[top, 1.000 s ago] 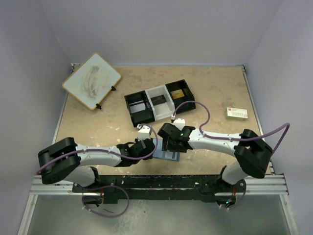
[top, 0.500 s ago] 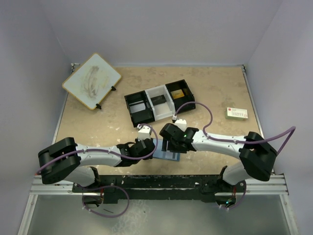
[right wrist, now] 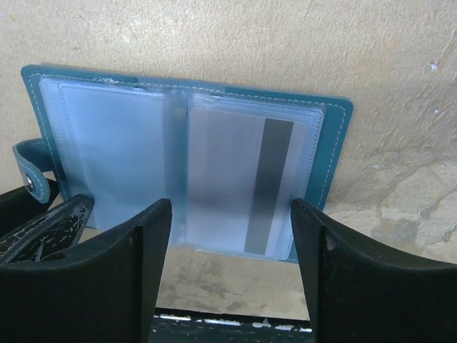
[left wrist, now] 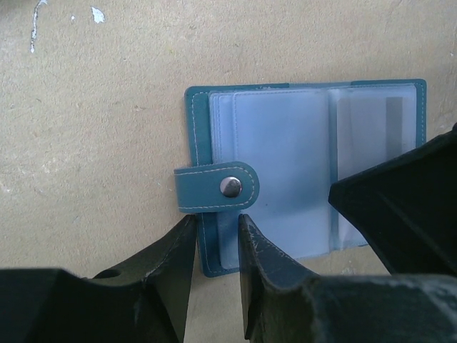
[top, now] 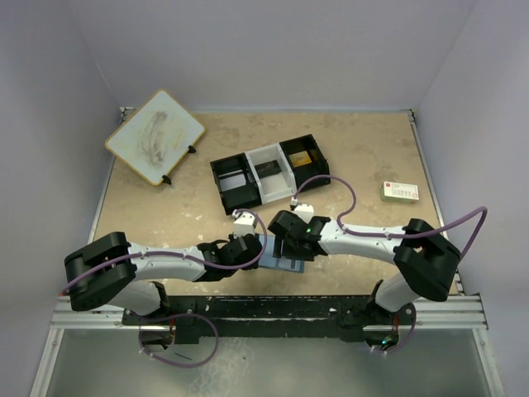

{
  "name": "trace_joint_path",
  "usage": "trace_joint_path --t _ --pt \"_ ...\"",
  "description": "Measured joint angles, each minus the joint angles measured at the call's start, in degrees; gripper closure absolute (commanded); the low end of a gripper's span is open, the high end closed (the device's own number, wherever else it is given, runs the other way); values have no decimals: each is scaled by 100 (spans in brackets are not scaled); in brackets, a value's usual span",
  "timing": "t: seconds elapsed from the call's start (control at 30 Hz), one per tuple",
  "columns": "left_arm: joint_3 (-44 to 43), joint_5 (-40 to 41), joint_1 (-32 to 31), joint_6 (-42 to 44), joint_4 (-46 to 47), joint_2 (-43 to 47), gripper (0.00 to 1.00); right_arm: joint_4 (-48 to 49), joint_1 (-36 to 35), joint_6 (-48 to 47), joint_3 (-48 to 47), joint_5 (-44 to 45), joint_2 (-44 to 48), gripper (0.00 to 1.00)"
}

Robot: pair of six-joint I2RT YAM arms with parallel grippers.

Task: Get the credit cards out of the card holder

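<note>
The blue card holder (left wrist: 307, 164) lies open and flat on the table near the front edge, its snap tab (left wrist: 218, 187) folded onto the left page. A credit card (right wrist: 243, 179) with a dark stripe shows through the clear right pocket. My left gripper (left wrist: 214, 223) stands narrowly open over the holder's left edge just below the tab, and the cover shows in the gap. My right gripper (right wrist: 228, 221) is wide open, its fingers level with the two sides of the right pocket at its near edge. From above, both grippers (top: 252, 248) (top: 289, 242) hide most of the holder (top: 291, 265).
A black-and-white three-compartment tray (top: 269, 171) stands behind the grippers. A white card with green and red print (top: 400, 192) lies at the right. A tilted white board (top: 155, 136) sits at the back left. The table's front rail (right wrist: 235, 321) runs just below the holder.
The right arm's elbow swung out to the right and came back. Both grippers and the card holder stay where they were.
</note>
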State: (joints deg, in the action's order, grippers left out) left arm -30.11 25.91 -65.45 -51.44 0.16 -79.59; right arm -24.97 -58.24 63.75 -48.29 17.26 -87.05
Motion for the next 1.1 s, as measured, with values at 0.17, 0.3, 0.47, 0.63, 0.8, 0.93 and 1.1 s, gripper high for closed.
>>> trace_joint_path --t 0.17,0.3,0.47,0.63,0.8,0.93,1.1 --pt "-2 -20 0 0 0 -2 73 -13 0 13 4 9 7 29" --pt "-4 -20 0 0 0 -2 73 131 2 -11 66 -48 7 29" --pt "-4 -20 0 2 -9 -2 73 269 13 9 149 -90 52 29" --pt "-4 -15 0 0 -20 -2 73 986 107 317 780 -254 614 29" --pt "-4 13 0 2 -44 0 73 1768 234 774 1355 -459 1047 30" --pt "-4 116 7 4 -92 0 73 2417 282 918 1753 -570 1279 30" --pt "-4 170 7 7 -116 0 73 2892 319 990 2074 -649 1499 30"
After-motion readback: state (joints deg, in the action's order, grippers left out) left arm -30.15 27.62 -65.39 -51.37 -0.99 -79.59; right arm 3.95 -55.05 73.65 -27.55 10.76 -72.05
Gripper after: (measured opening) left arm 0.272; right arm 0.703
